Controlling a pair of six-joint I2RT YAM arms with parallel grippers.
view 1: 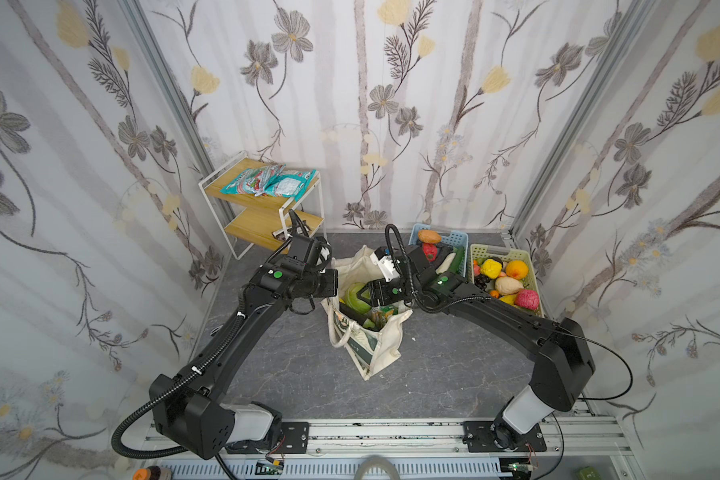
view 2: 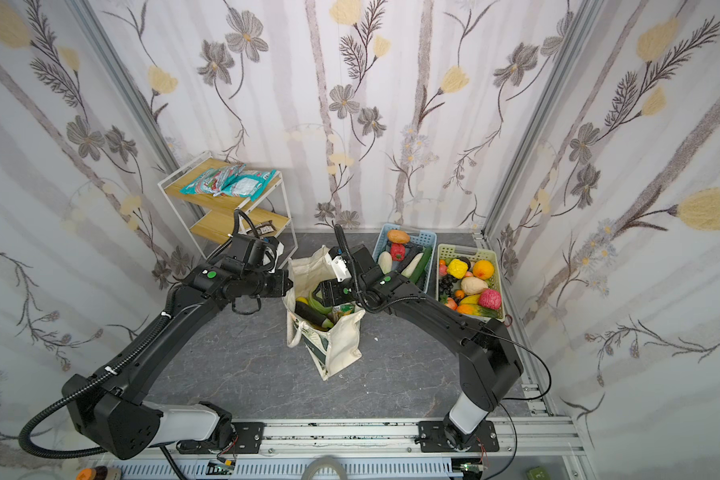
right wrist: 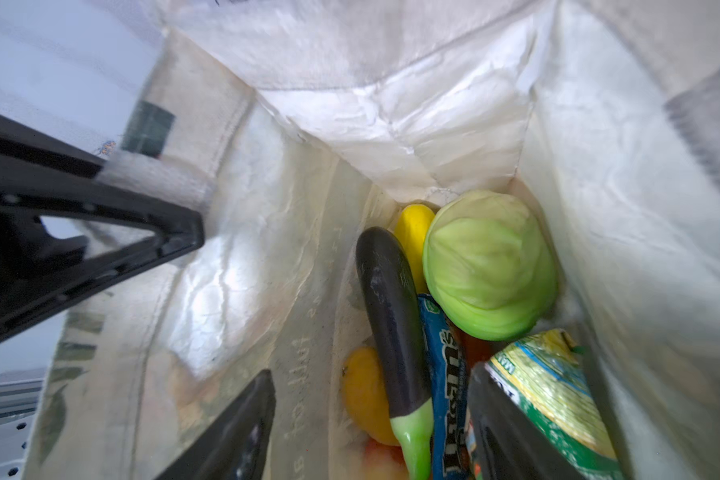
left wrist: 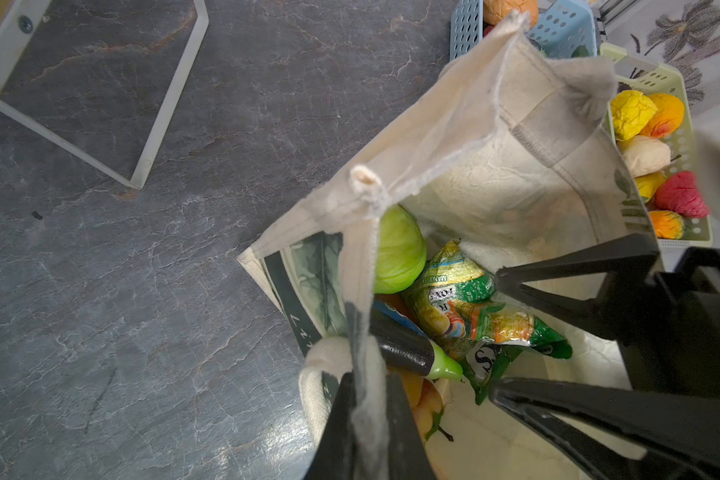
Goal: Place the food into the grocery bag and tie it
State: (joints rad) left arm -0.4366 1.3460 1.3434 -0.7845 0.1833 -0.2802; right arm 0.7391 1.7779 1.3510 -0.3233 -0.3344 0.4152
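Observation:
The cream grocery bag point(view 1: 375, 345) point(view 2: 341, 345) stands open on the dark table between both arms. My left gripper point(left wrist: 368, 382) point(view 1: 332, 284) is shut on the cloth of the bag's rim by a strap, holding that side up. My right gripper point(right wrist: 371, 415) point(left wrist: 495, 332) point(view 2: 316, 297) hangs open inside the bag's mouth with nothing between its fingers. Food lies below it: a green cabbage point(right wrist: 489, 266) point(left wrist: 398, 249), a dark eggplant point(right wrist: 387, 324), a blue packet point(right wrist: 443, 361), yellow and orange fruits point(right wrist: 364, 390), and a green snack packet point(right wrist: 553, 386) point(left wrist: 474, 307) beside one finger.
A blue slotted basket point(view 1: 454, 239) with vegetables and a pale green basket point(view 1: 481, 251) with fruit stand just behind my right arm. A two-tier wooden shelf point(view 1: 262, 199) at the back left carries several snack packets point(view 1: 267, 183). Patterned walls close in the table.

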